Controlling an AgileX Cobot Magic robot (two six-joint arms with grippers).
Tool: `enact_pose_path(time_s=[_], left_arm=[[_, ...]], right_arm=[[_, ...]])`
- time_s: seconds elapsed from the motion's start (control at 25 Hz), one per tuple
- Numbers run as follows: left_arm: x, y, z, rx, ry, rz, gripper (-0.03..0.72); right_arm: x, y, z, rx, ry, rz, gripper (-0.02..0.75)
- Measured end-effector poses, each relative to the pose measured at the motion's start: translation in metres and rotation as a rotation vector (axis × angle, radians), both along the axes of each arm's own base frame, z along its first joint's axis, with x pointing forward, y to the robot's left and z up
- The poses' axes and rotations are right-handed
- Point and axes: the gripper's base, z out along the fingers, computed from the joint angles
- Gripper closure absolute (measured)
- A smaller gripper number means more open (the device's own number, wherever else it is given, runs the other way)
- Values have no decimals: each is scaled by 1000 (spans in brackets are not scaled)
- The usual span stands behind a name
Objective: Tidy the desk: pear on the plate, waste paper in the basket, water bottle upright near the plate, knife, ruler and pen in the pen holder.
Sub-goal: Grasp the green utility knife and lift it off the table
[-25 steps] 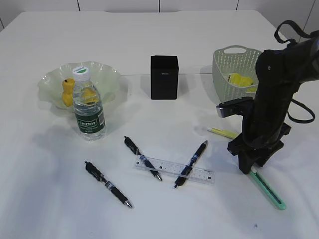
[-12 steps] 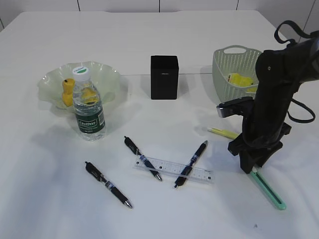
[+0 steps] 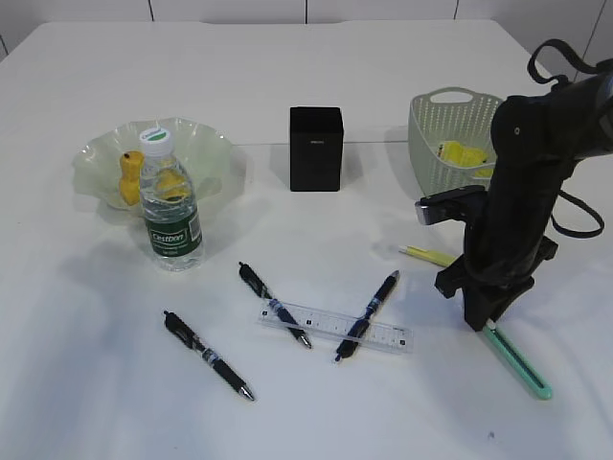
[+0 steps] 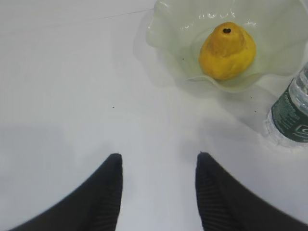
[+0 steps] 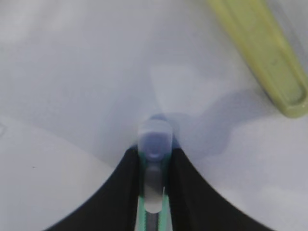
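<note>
Far left of the desk (image 3: 316, 57), around nine o'clock: the plate (image 3: 206, 144) with the pear (image 4: 226, 50) resting in it, and the water bottle (image 3: 170, 206) upright just in front, touching or nearly touching the rim. Left gripper (image 4: 159, 192) hovering high over bare tabletop beside the plate, fingers apart, nothing between them.

Centre, toward twelve o'clock: the pen holder (image 3: 316, 149), standing alone. Toward six o'clock: three pens, one (image 3: 208, 354) on its own, another (image 3: 274, 304) and a third (image 3: 368, 313) crossing the ruler (image 3: 335, 327) lying flat.

Right, around two o'clock: the basket (image 3: 436, 144) with the waste paper (image 3: 462, 153) inside. Just below, a small yellow-green pen-like item (image 3: 428, 254) on the table.

At four o'clock: the knife (image 3: 517, 360), a slim green utility cutter lying flat. Likely light, stiff and narrow, with a smooth plastic shell (prone to pivot or slide if pinched off-centre); best taken across the handle's flat sides, near the white-tipped end as here, blade end kept pointing away.

Right arm folded steeply, wrist pitched almost straight down over the knife's white-tipped end. Right gripper (image 5: 153, 183) with fingers (image 5: 125, 192) pressed against both sides of the handle, clamped on it, knife apparently not yet lifted off the table.
</note>
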Motion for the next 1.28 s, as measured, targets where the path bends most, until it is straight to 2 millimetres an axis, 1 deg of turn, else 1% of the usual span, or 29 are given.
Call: enact_pose_path(time_s=[0.88,1.0,1.28], left_arm=[[0,0,0,0,0,0,340],[0,0,0,0,0,0,340],[0,0,0,0,0,0,340]], right_arm=[[3,8,2,82,-15,-67,612],[11,10,10,95,-45,-69,612],[34,17,42,143,-127,-74,612]])
